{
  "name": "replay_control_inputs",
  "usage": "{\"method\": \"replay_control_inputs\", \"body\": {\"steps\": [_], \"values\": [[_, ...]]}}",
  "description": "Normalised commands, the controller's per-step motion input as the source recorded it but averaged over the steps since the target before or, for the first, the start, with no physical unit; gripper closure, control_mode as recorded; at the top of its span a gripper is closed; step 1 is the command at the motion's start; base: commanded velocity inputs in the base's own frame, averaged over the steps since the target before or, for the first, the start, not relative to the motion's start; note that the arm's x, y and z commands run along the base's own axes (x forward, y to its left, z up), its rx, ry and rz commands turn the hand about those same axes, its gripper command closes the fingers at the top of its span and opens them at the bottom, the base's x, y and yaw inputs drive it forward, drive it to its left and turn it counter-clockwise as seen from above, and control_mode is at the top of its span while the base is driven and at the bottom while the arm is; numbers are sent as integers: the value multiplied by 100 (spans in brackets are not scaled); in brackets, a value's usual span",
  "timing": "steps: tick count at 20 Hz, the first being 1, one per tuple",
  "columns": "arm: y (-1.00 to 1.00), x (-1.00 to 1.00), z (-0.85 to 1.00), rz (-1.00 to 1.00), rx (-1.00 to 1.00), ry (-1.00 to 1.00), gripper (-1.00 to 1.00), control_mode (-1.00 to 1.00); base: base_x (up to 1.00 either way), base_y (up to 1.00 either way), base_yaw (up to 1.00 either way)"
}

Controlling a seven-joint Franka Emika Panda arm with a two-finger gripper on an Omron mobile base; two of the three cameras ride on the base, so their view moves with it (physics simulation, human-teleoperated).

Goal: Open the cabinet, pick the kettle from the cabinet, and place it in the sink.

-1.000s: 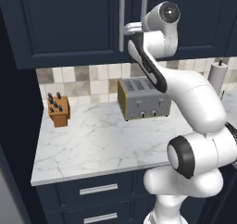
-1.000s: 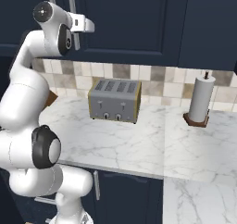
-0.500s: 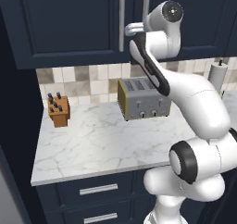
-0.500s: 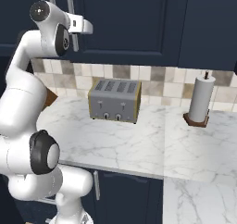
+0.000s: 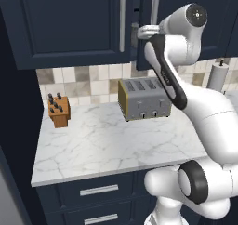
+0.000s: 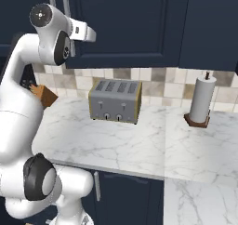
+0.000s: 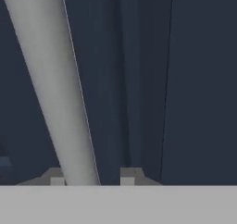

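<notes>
The dark navy cabinet [image 5: 69,24] hangs over the counter, with two vertical silver bar handles at its middle. My gripper [image 5: 141,32] is up at the right door's handle [image 5: 154,10]. In the hand view that handle [image 7: 55,79] runs as a slanted grey bar between my two fingertips [image 7: 127,176]. It lies against the left tip, with a gap to the right one, so the gripper [image 7: 91,177] stands open around it. The right door's inner edge seems a little ajar. The kettle is mostly hidden and the sink is out of view.
A silver toaster [image 5: 143,98] stands on the white marble counter [image 5: 102,145] right under my arm. A wooden knife block [image 5: 58,110] sits at the left by the wall, and a paper towel roll [image 6: 202,101] at the right. Navy drawers [image 5: 97,190] lie below the counter edge.
The hand stays at the right door's handle, while the arm's upper joint has swung a little to the right. Toaster, knife block and towel roll have not moved.
</notes>
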Motion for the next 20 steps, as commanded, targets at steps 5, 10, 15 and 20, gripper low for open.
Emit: {"method": "replay_control_inputs", "body": {"steps": [5,10,15,20], "values": [[-79,-65,0,0,13,0,100,-100,0,0,0],[-87,-62,0,1,15,0,100,-100,0,0,0],[-95,-59,0,2,17,0,100,-100,0,0,0],[-97,-56,0,3,18,0,100,-100,0,0,0]]}}
